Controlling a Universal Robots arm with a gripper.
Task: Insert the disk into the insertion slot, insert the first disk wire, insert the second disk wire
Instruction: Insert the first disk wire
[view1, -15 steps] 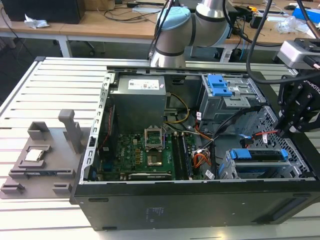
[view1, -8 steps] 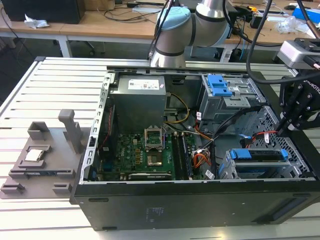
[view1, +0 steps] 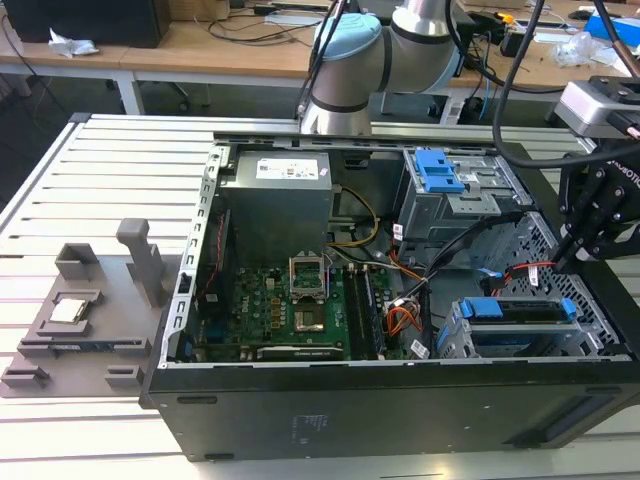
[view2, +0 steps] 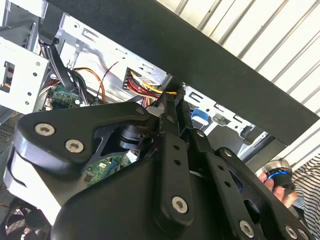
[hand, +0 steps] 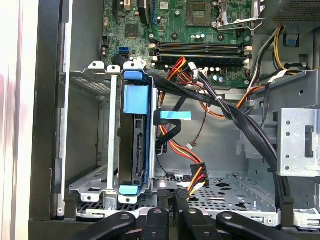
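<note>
exterior view: parked up high and well back, looking down on the whole open PC case (view1: 350, 410) lying on the slatted bench (view1: 100, 160), arm (view1: 345, 60) on the far side.
first wrist view: much closer, peering past the claw (hand: 172, 197) into the insertion slot (hand: 92, 180), motherboard (hand: 175, 25) further off.
second wrist view: super tight, claw's black links up front, yellow-red wires (view2: 142, 85) behind.
shared: both wrist views catch those wires; exterior and first wrist both get slot and motherboard.

One open black computer case (view1: 350, 410) holds one green motherboard (view1: 290, 310). There is one blue-framed silver hard drive (hand: 131, 150) and one perforated silver-grey sheet-metal drive bay (hand: 90, 184).
</note>
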